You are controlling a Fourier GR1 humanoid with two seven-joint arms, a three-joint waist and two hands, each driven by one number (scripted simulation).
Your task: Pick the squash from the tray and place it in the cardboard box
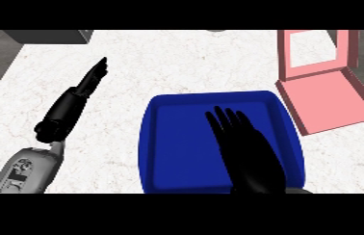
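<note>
I cannot see the squash anywhere in my head view, so I cannot give its long axis or which way it points. If it lies on the blue tray (171,147), it is under my right hand (245,152), which covers much of the tray's right half (the bare blue floor to the hand's left shows nothing on it).

The right hand comes in from the lower edge and lies spread over the tray, palm down, its fingers (226,121) straight and fanned, pointing away from me toward the tray's far wall. They are not curled round anything that I can see, and I cannot tell whether the palm touches the tray floor or hangs above it. Its wrist is cut off at the bottom of the view.

The left hand (89,82) sits well to the left of the tray, over the white marbled counter (177,60), edge-on to me, fingers straight and together, pointing up and a little to the right. It holds nothing. Its grey forearm (28,169) runs down to the lower left corner.

Beyond the right hand's fingertips and off to their right stands the pink cardboard box (320,104), open, its flaps spread, just beside the tray's far right corner. Its upper part is cut off by the view's edge, and its inside is hard to make out.
</note>
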